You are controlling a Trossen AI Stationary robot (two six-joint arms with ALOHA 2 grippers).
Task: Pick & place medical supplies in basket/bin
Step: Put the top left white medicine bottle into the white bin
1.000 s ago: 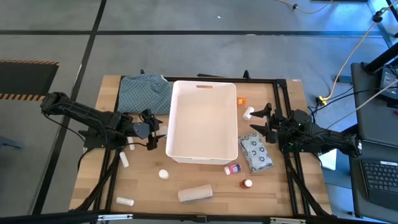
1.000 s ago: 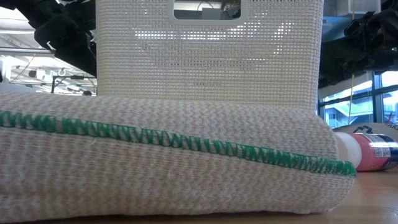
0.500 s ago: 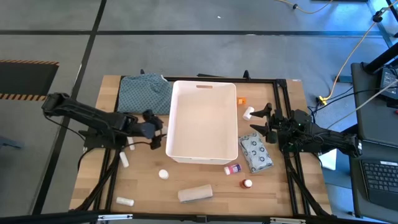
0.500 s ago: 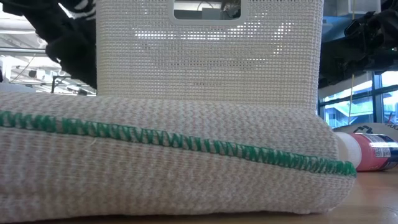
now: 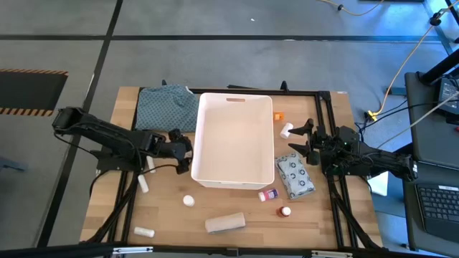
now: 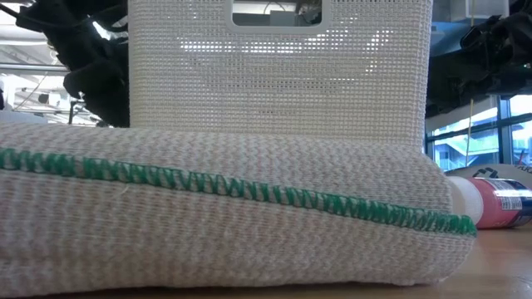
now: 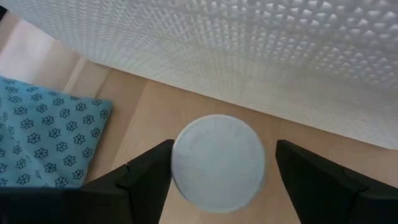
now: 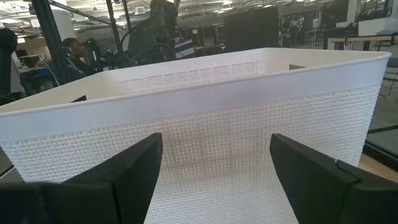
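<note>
So the wooden counter (image 5: 237, 204) has the big white rectangular plastic tub (image 5: 234, 140) sitting mid-counter, nothing inside it. The teal patterned cloth (image 5: 167, 107) lies at its far-left corner. Left gripper (image 5: 183, 149) is right up against the tub's left wall, fingers (image 7: 146, 177) still open above a small white roll (image 7: 217, 163). Right gripper (image 5: 300, 140) waits beside the tub's right wall, fingers spread apart, holding nothing.
</note>
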